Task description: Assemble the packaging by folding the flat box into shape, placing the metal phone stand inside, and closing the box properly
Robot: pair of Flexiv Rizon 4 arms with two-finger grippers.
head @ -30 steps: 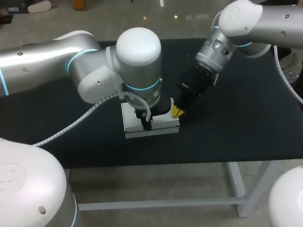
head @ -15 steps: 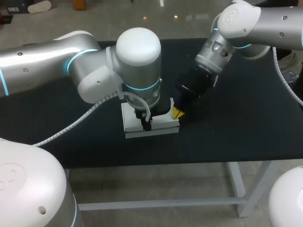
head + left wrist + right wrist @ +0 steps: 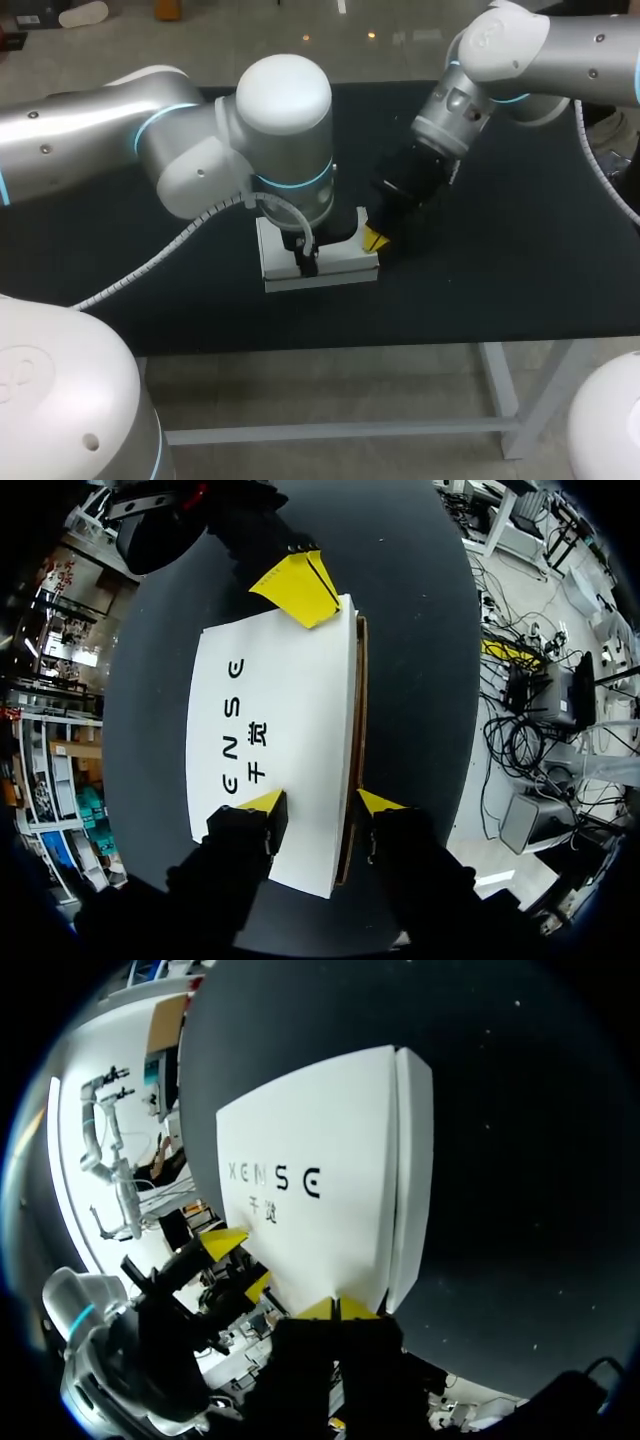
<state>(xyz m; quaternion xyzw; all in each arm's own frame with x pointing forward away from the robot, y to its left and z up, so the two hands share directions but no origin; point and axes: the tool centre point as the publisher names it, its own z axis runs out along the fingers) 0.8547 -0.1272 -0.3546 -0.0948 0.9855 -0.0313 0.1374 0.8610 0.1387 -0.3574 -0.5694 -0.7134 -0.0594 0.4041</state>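
Black surface (image 3: 500, 250) w/ white box (image 3: 335, 265) lying flat, printed face up, closed-looking, brown flap (image 3: 358, 730) showing along one long side. Prob. light thin card: stiff on faces, dents at corners, smooth so slippy. Best held across the long sides. Long axis runs from left end effector (image 3: 322, 805), fingers spread astride box's flap edge, to right end effector (image 3: 335, 1308), tips pressed together at box's other short end.
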